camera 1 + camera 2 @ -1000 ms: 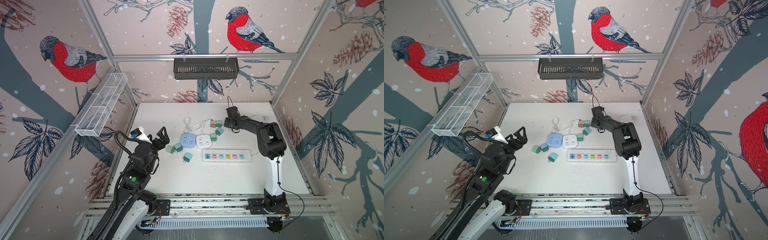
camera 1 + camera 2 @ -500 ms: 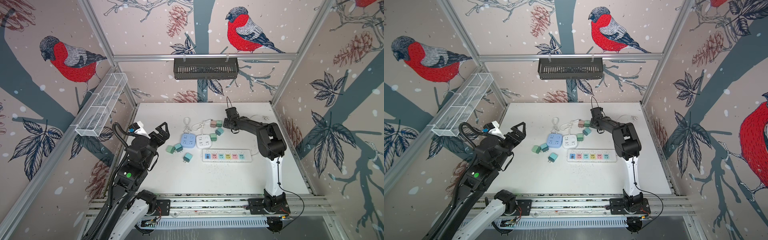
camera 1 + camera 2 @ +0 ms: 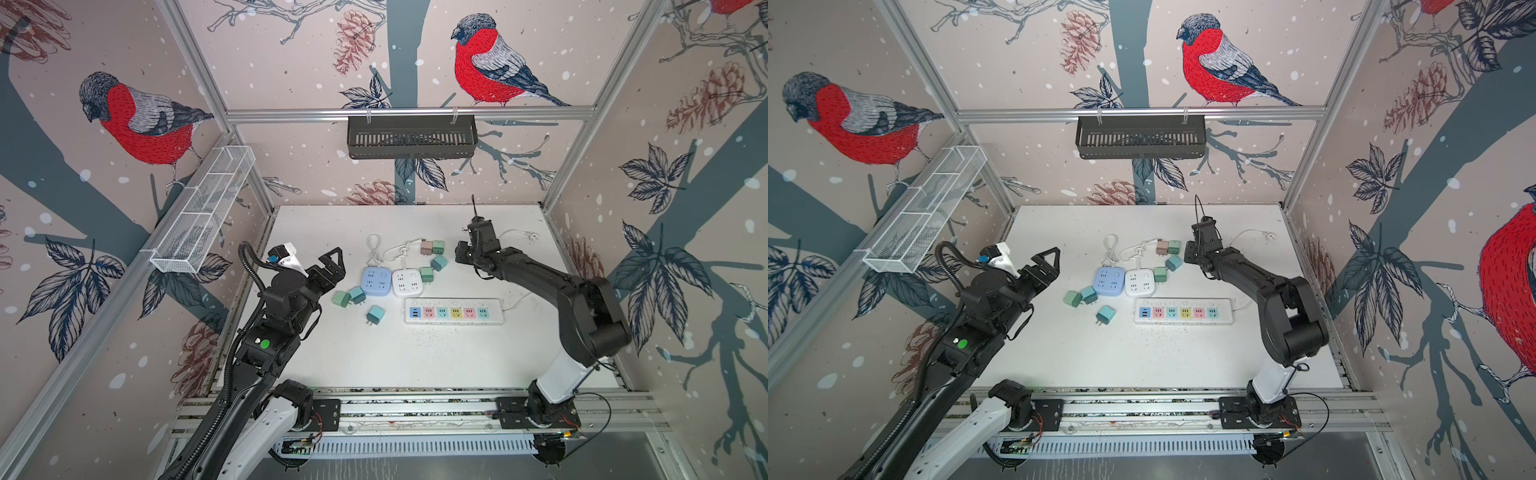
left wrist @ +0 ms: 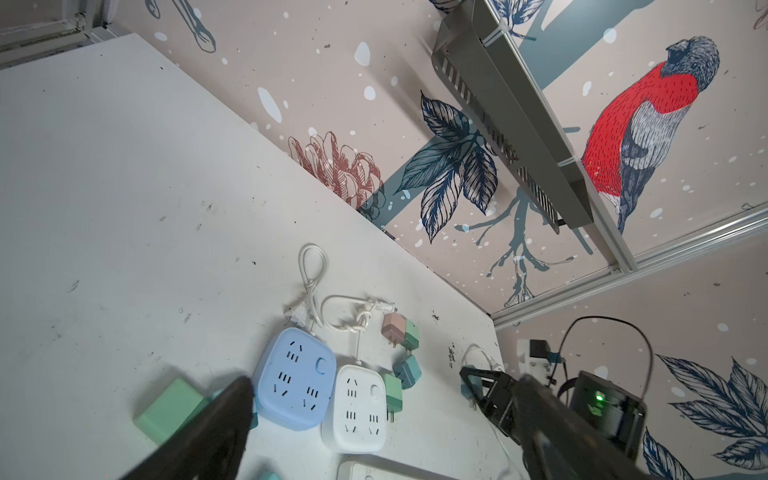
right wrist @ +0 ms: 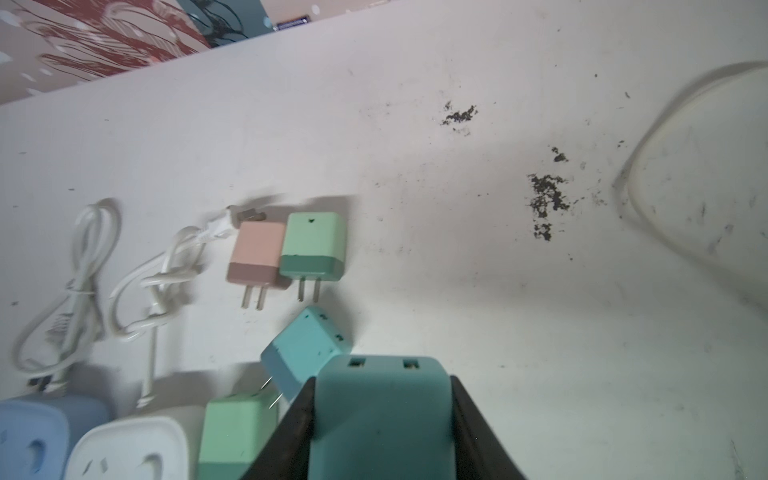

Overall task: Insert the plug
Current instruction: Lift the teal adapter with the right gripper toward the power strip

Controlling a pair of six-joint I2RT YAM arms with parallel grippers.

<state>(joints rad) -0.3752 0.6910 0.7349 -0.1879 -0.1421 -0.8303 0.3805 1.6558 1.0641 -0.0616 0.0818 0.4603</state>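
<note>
My right gripper (image 5: pixel 382 380) is shut on a teal plug (image 5: pixel 380 419), which fills the gap between its two black fingers; the plug's two slots face toward the camera. In both top views this gripper (image 3: pixel 460 254) (image 3: pixel 1190 257) hangs low at the right end of the plug cluster. The left wrist view shows the same teal plug (image 4: pixel 466 388) in its jaws, prongs pointing down. The white power strip (image 3: pixel 454 311) (image 3: pixel 1183 311) with coloured sockets lies nearer the front. My left gripper (image 3: pixel 332 259) (image 4: pixel 384 380) is open and empty, left of the blue socket cube (image 3: pixel 376 281).
A white socket cube (image 3: pixel 407 282) sits beside the blue one, both with coiled cords. Several loose green and teal plugs (image 3: pixel 356 294) and a pink one (image 3: pixel 426 247) lie around them. A black basket (image 3: pixel 411 137) and a wire tray (image 3: pixel 203 208) hang on the walls.
My right gripper's jaws have narrowed onto the teal plug while the arm moved up and sideways. My left arm has shifted slightly, its gripper still open.
</note>
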